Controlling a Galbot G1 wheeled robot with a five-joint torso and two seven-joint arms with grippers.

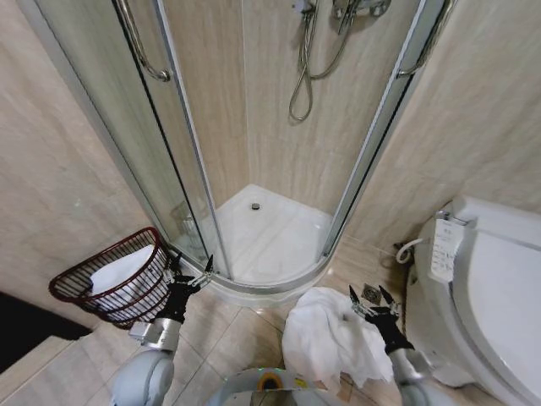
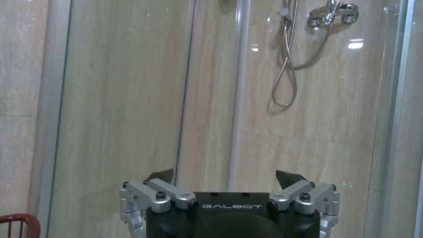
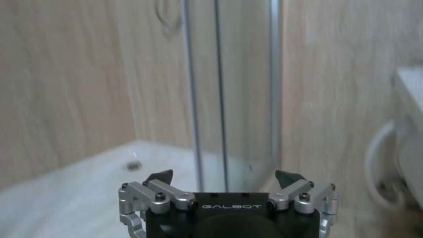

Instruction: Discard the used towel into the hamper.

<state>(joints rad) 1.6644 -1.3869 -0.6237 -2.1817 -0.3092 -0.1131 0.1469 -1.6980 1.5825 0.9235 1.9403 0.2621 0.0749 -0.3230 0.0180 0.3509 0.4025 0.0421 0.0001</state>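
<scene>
The towel [image 1: 325, 334] lies crumpled on the floor [image 1: 228, 326] at about 6 o'clock in the head view, a white, soft, folded heap just in front of the shower tray [image 1: 270, 241]. The right gripper [image 1: 372, 302] hangs at the towel's 3 o'clock edge, just beside or over the cloth, with its fingers spread wide and nothing between them — the right wrist view shows the same wide spread [image 3: 225, 177]. The hamper [image 1: 114, 279] sits at about 8 o'clock, near the wall [image 1: 59, 169]: a round basket of dark reddish-brown open-weave wire, wider at the rim than lower down, with white cloth already lying inside it. The left gripper [image 1: 188, 272] is raised just beside the hamper's 3 o'clock rim, fingers also spread wide and empty; in the left wrist view [image 2: 226, 176] a bit of the red rim [image 2: 19, 220] shows at the corner. Towel and hamper are well apart, with the left gripper between them. The floor is beige glossy tile, and the walls are beige stone-look tile. At 12 o'clock stands a curved glass shower enclosure [image 1: 182, 144] with metal frames, a white tray with a small drain [image 1: 256, 205], and a chrome hose [image 1: 306, 63] looping down from the fittings. At 3 o'clock is a white toilet [image 1: 499, 296] with a control panel [image 1: 444, 248] on its side.
</scene>
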